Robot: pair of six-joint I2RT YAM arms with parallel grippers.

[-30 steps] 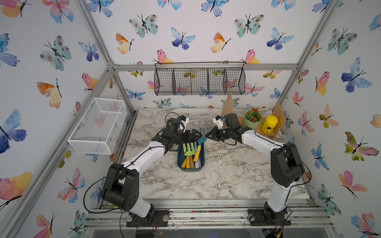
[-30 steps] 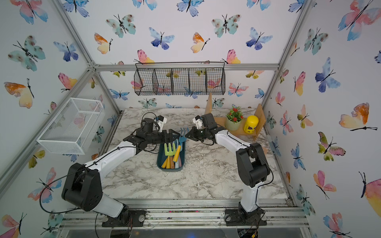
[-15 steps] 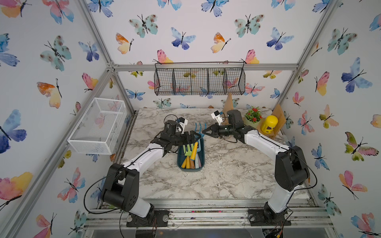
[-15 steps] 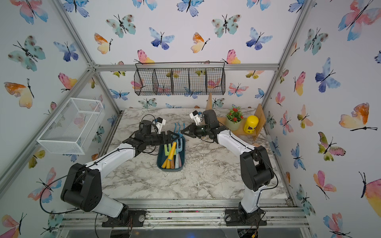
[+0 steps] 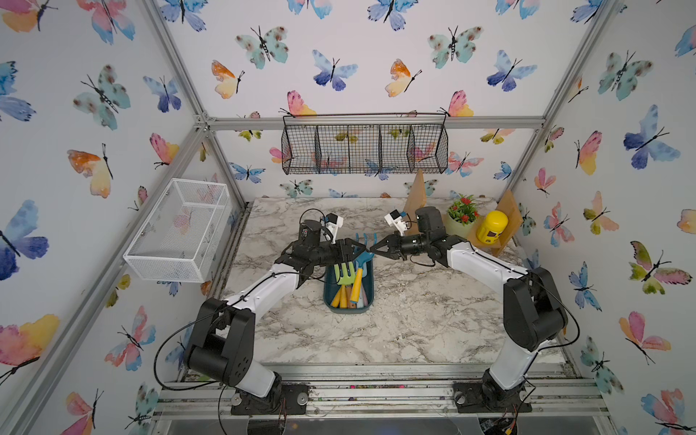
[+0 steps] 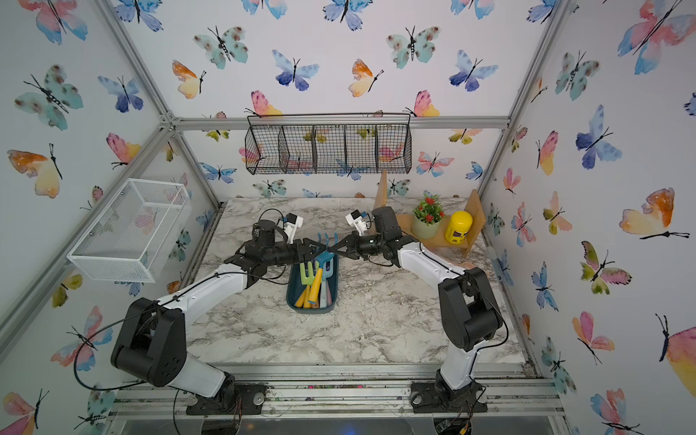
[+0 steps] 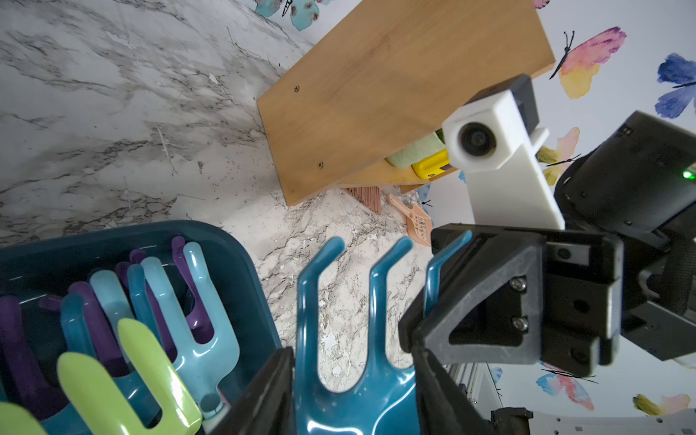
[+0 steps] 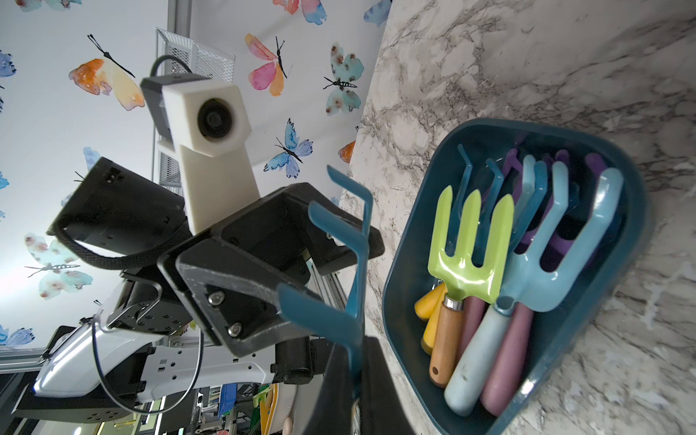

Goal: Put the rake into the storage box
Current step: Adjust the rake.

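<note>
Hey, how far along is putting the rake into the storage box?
Done: the dark teal plastic rake is lifted, pinched in the right end effector. In hand: it hangs at the far end of the shallow dark teal plastic storage box, the left end effector bracketing its head. Left: lower it in and release.

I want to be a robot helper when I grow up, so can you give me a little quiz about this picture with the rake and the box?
1. True or false: the rake lies flat inside the storage box.
2. Fill in: the ___ tool pinches one outer prong of the rake.
3. What stands beside the yellow container on the wooden shelf? A a teddy bear; B a potted plant with red flowers; C a mug.
Key: 1 false, its head is held up outside the rim. 2 right tool. 3 B.
</note>
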